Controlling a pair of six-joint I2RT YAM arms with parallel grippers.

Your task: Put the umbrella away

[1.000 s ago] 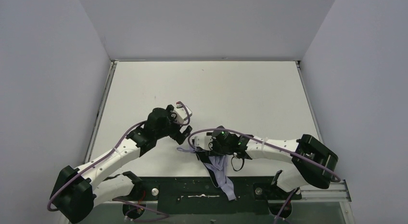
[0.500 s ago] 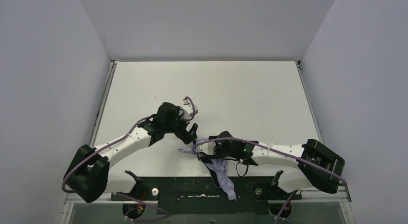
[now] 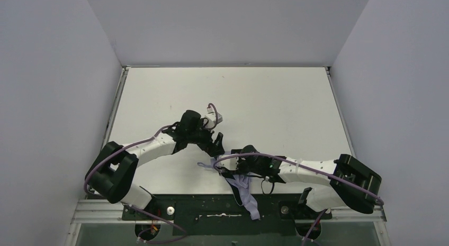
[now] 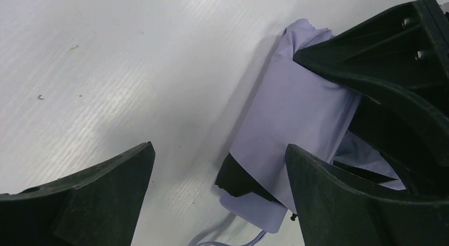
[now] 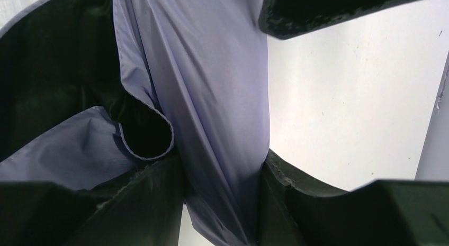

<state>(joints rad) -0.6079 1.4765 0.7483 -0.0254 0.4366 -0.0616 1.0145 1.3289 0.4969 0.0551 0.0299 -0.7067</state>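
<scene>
Lavender umbrella, one only, gripped by the right gripper at the near middle of the white table.

Its pale fabric lies crumpled and folded, with a dark patch at one end and a thin lavender cord beside it. From the table the cloth trails back over the black base plate between the two arms. The right gripper is narrowed onto a bunched fold of this fabric, one finger on either side of it. The left gripper hangs just beside it, low over the table. Its jaws are spread wide and hold nothing. The umbrella's end lies between its two fingers, close to the one nearer the right gripper. Whether that finger touches the cloth cannot be told.
</scene>
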